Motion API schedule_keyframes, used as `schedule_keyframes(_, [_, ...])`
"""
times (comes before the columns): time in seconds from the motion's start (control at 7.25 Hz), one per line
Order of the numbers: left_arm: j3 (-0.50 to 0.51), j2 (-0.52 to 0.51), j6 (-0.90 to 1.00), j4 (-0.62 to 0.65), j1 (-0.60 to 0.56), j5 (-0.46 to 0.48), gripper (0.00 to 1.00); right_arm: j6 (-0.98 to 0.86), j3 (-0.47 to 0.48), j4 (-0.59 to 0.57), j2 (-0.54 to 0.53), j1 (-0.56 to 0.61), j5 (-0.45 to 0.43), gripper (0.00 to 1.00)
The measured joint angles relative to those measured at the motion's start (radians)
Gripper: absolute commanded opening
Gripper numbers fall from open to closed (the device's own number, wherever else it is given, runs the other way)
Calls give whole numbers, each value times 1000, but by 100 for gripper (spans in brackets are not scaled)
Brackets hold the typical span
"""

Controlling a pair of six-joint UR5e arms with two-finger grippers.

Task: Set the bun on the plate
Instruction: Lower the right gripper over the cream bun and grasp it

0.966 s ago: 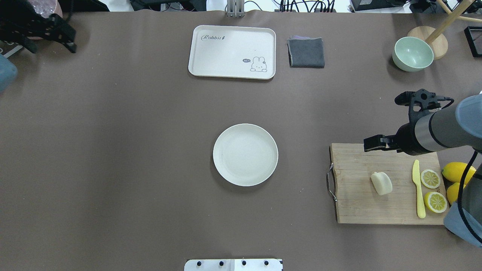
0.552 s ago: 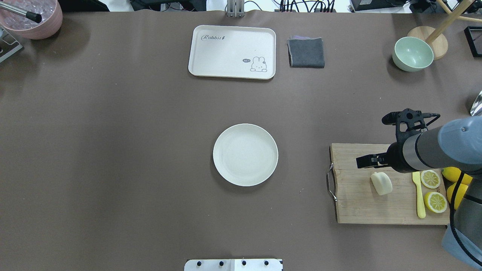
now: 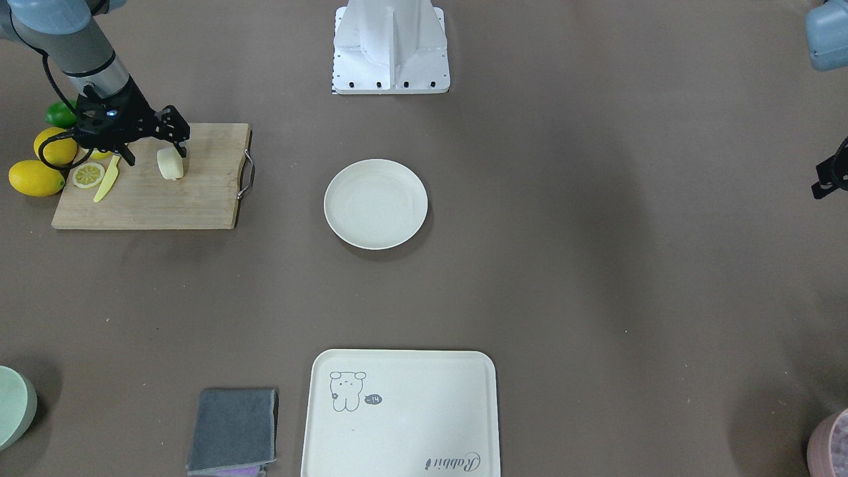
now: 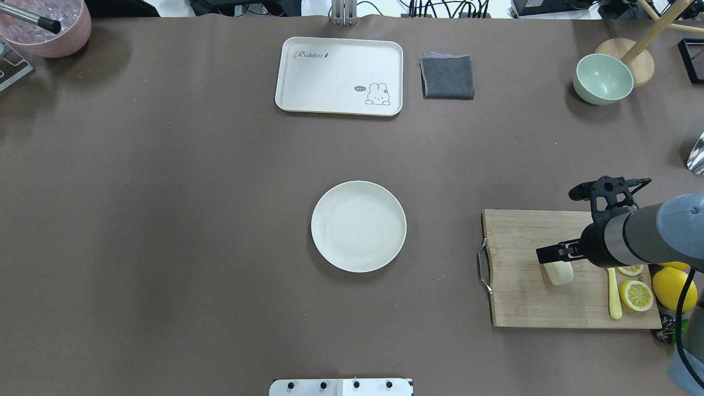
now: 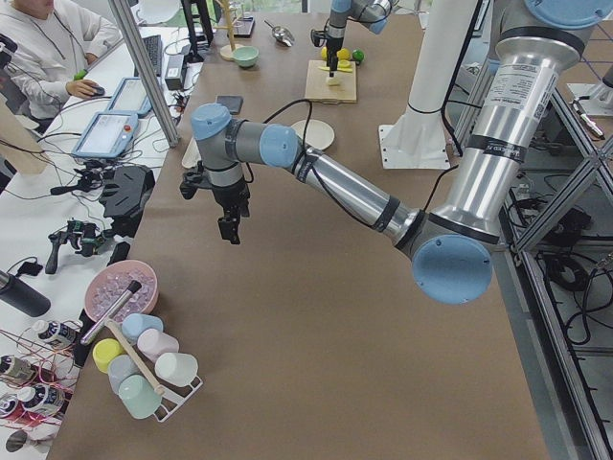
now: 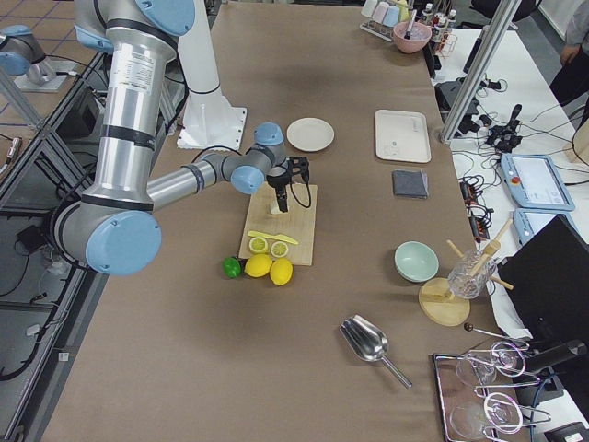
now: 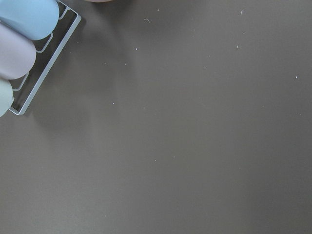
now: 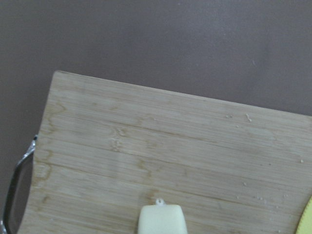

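Observation:
The bun is a pale cream lump lying on the wooden cutting board at the right; it also shows at the bottom of the right wrist view. My right gripper hangs just above the bun's far end and looks open, with nothing held. From the front, the right gripper sits just over the bun. The round off-white plate lies bare at the table's middle. My left gripper hovers over bare table far to the left; it is open.
On the board lie a yellow knife and lemon halves, with whole lemons beside it. A rabbit tray, grey cloth and green bowl stand at the far side. A cup rack is near the left gripper.
My right gripper has moved toward the robot's side of the board and now hangs over the bun. The left arm has gone from the overhead view's top left corner.

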Motion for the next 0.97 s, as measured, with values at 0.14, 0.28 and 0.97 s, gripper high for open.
schedule_keyframes(0.14, [2, 2, 0, -1, 0, -26, 98, 3, -38, 34, -6, -5, -6, 97])
schedule_keyframes(0.28, [4, 5, 0, -2, 0, -40, 98, 4, -65, 63, -7, -11, -12, 96])
schedule_keyframes(0.97, [6, 12, 1, -3, 0, -50, 98, 14, -30, 64, 3, -17, 23, 96])
